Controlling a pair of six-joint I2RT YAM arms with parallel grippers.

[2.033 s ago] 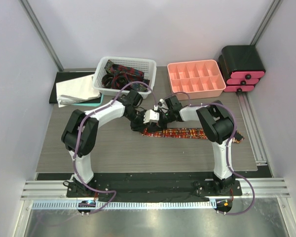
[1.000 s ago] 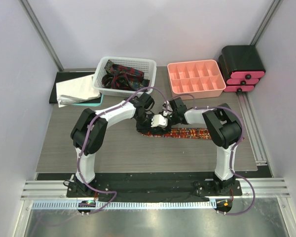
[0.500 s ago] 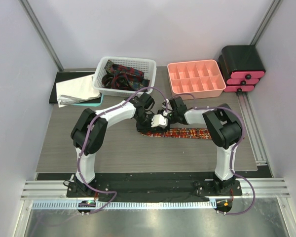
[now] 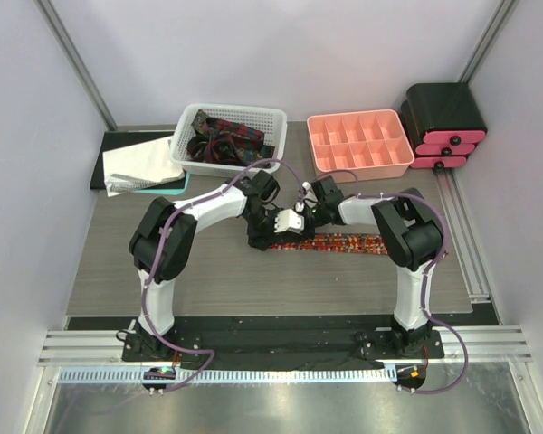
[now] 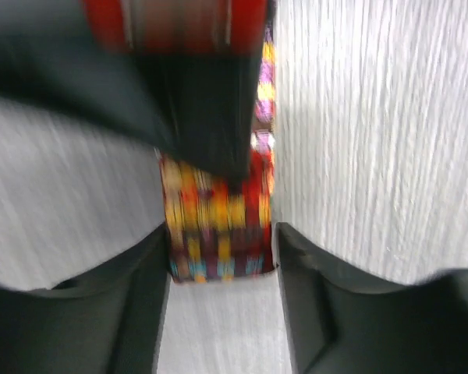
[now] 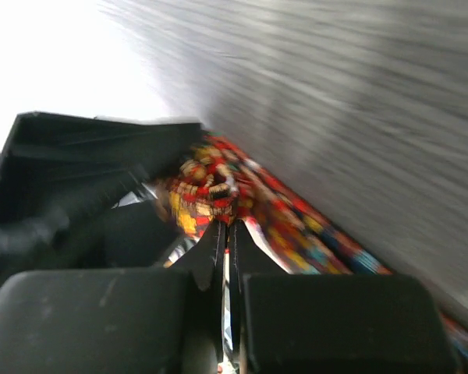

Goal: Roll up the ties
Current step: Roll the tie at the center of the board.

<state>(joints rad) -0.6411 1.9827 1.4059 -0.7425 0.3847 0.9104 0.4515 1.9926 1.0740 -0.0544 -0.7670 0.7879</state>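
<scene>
The red tie (image 4: 344,242) with yellow-orange print is laid flat across the middle of the table (image 4: 208,276), and its left end is bunched up where both arms meet. That end is straddled by the left gripper (image 5: 222,245), whose fingers are spread to either side of the fabric. The right gripper (image 6: 225,230) is clenched, its tips set against the bunched end; cloth is pinched between them. More ties (image 4: 219,137) are heaped in the white basket (image 4: 183,149) behind

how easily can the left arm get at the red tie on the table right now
Probably yes: the left end effector is open, a finger either side of the red tie, with nothing between. The shut right end effector sits close by, though.
</scene>
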